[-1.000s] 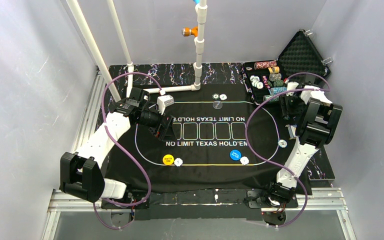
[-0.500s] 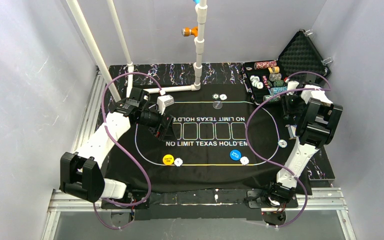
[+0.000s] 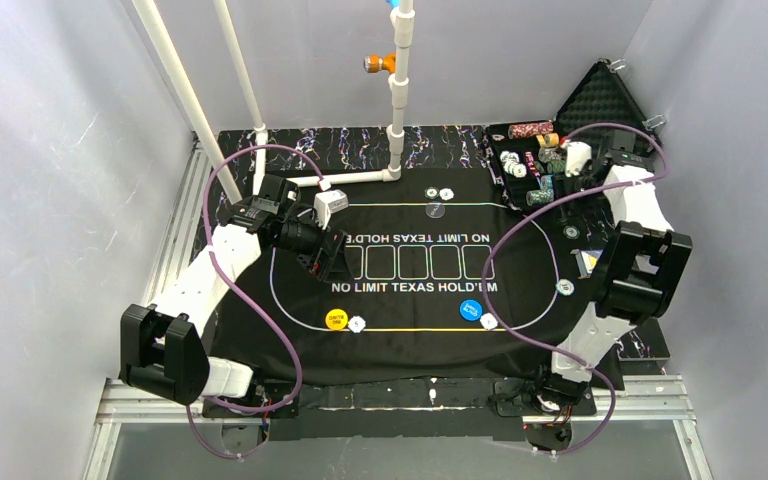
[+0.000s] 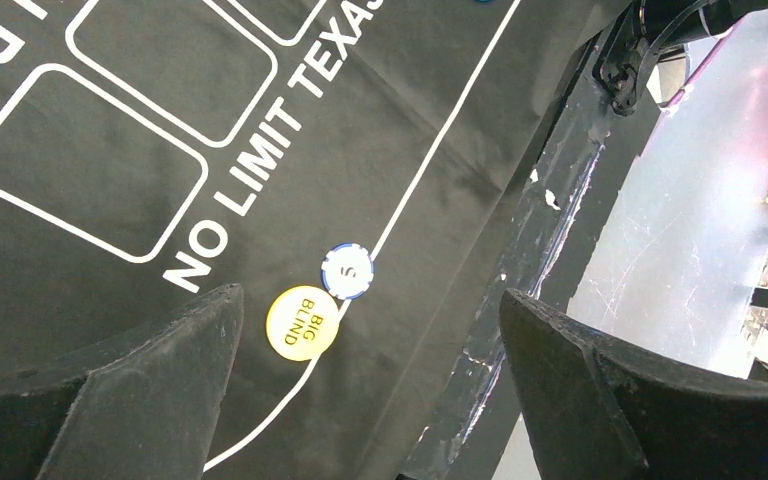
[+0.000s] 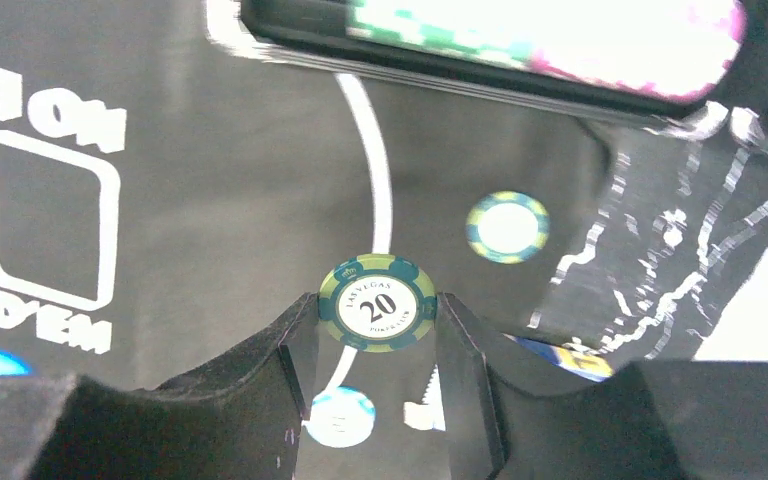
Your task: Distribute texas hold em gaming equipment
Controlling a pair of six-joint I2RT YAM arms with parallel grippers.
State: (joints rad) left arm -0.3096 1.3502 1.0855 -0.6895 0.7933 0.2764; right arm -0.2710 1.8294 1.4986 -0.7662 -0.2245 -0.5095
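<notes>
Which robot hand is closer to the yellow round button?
Left. The left gripper hangs open over the mat near the yellow button; the right gripper is far off by the case, pinching a green chip.

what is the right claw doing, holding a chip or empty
Holding. In the right wrist view the right claw is shut on a green 20 chip, pinched by its edges between the jaws.

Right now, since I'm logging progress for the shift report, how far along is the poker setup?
Done: the yellow button and blue button lie on the mat's near side, each with a white chip beside it; three chips sit at the far edge. In hand: the right gripper pinches a green 20 chip; the left gripper hangs open. Left: chip stacks remain in the case.
</notes>
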